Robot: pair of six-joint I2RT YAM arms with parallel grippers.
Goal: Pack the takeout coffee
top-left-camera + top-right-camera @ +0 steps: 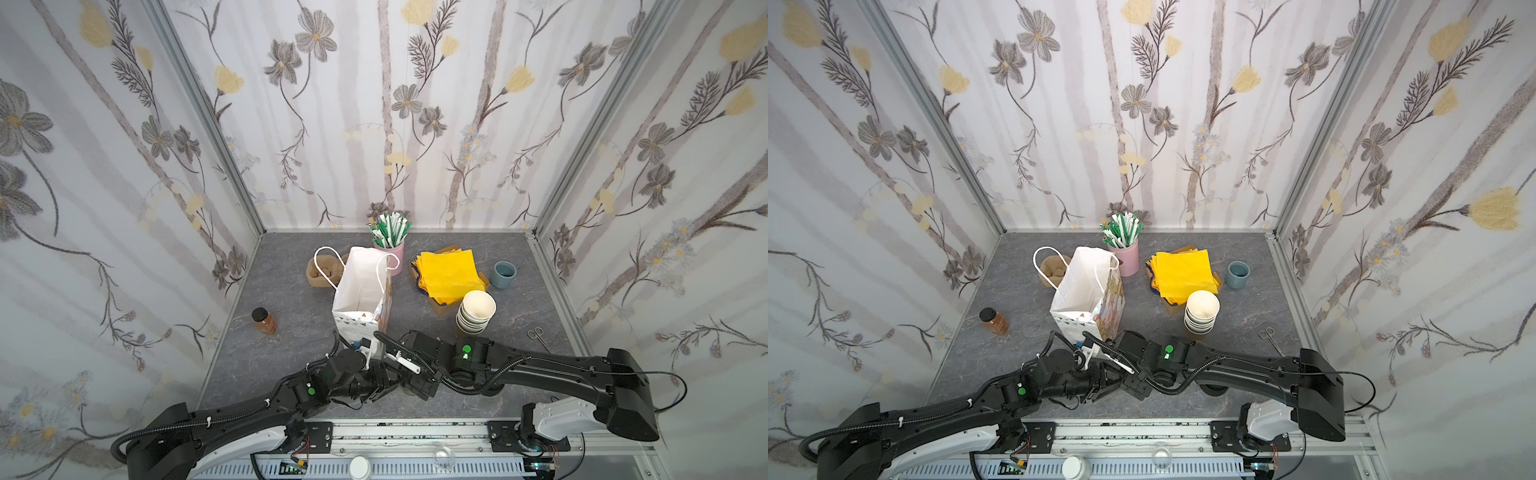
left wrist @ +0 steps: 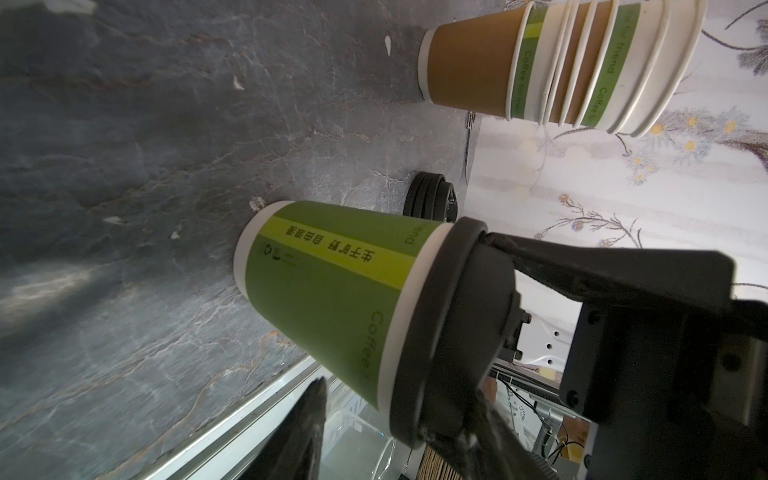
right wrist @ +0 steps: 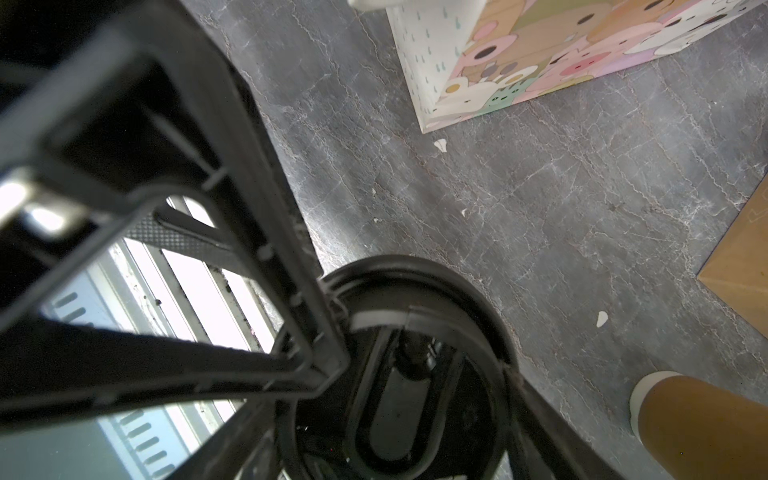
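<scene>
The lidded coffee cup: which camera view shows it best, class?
Left wrist: the lidded coffee cup shows its green printed side and black lid. Right wrist shows only the lid from above; in both top views the arms mostly cover it.

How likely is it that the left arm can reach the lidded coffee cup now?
Probably yes: the left claw is beside the cup, at its bare green side; the right claw holds only the lid.

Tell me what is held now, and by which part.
The right gripper appears to hold the takeout coffee by its black lid, a finger on each side of the rim. The left gripper does not grip its side.
</scene>
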